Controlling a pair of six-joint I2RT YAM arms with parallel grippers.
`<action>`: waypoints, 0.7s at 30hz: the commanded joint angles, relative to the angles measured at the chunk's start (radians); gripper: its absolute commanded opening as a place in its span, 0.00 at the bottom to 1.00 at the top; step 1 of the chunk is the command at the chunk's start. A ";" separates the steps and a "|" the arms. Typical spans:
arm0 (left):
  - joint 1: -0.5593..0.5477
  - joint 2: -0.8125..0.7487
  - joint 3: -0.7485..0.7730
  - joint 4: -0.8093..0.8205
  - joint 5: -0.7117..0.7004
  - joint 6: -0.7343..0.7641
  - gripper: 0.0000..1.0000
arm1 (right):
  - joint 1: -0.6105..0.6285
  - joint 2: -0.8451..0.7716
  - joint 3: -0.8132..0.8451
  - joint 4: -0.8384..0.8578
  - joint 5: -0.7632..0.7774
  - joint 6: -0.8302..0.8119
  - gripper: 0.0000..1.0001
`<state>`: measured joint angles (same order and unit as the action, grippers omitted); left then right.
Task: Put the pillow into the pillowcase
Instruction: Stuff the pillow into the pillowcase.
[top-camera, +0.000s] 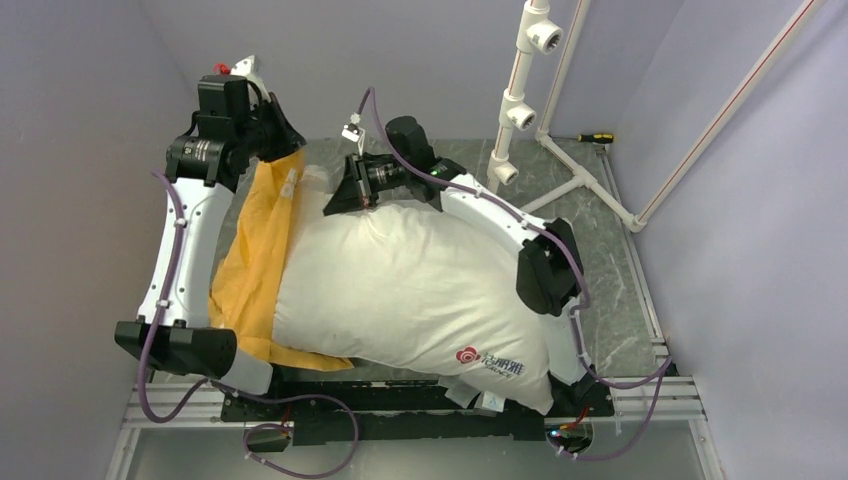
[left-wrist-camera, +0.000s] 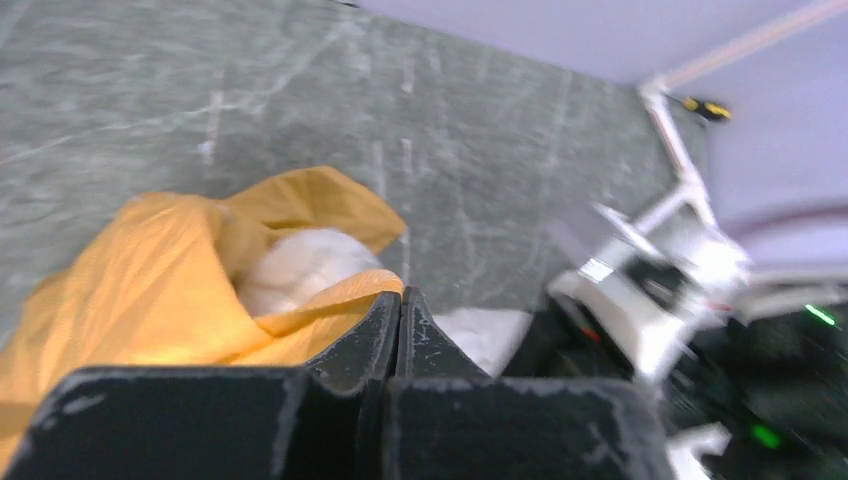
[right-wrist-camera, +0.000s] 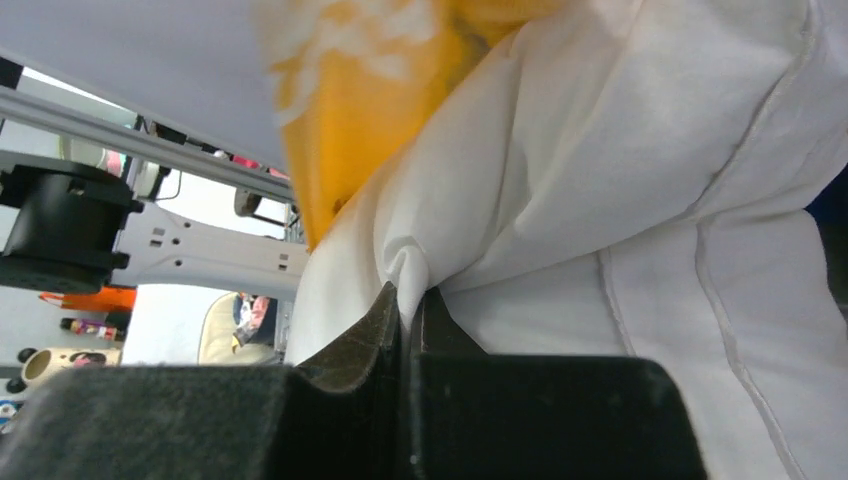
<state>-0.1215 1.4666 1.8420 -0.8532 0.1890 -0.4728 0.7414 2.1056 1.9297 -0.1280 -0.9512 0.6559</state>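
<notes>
Pillow (top-camera: 400, 290), plump, white and stuffed, lies across the grey-green stone-look table (top-camera: 610, 270), one end overlapping the orange-yellow fabric pillowcase (top-camera: 250, 265). Right gripper (right-wrist-camera: 407, 300) pinches a fold of pillow cloth. Left gripper (left-wrist-camera: 400, 305) is clenched at the pillowcase edge, hold unclear.

A white PVC pipe frame (top-camera: 520, 90) stands on the far right part of the grey-green marbled table (top-camera: 600, 250). A yellow-handled screwdriver (top-camera: 595, 138) lies near its base. Aluminium rails (top-camera: 650, 400) run along the near edge.
</notes>
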 joint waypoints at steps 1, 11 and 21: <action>0.005 0.003 0.045 -0.047 -0.301 -0.065 0.00 | 0.021 -0.187 -0.018 0.041 -0.099 -0.037 0.00; 0.036 -0.094 -0.162 0.093 -0.264 -0.040 0.00 | 0.031 -0.207 -0.106 0.028 -0.120 -0.093 0.00; 0.036 -0.017 -0.095 0.043 -0.179 -0.010 0.00 | 0.129 -0.104 0.079 -0.147 -0.210 -0.265 0.00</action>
<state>-0.0853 1.4178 1.6630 -0.8204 -0.0154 -0.5091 0.8040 2.0312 1.9244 -0.2398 -0.9974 0.4675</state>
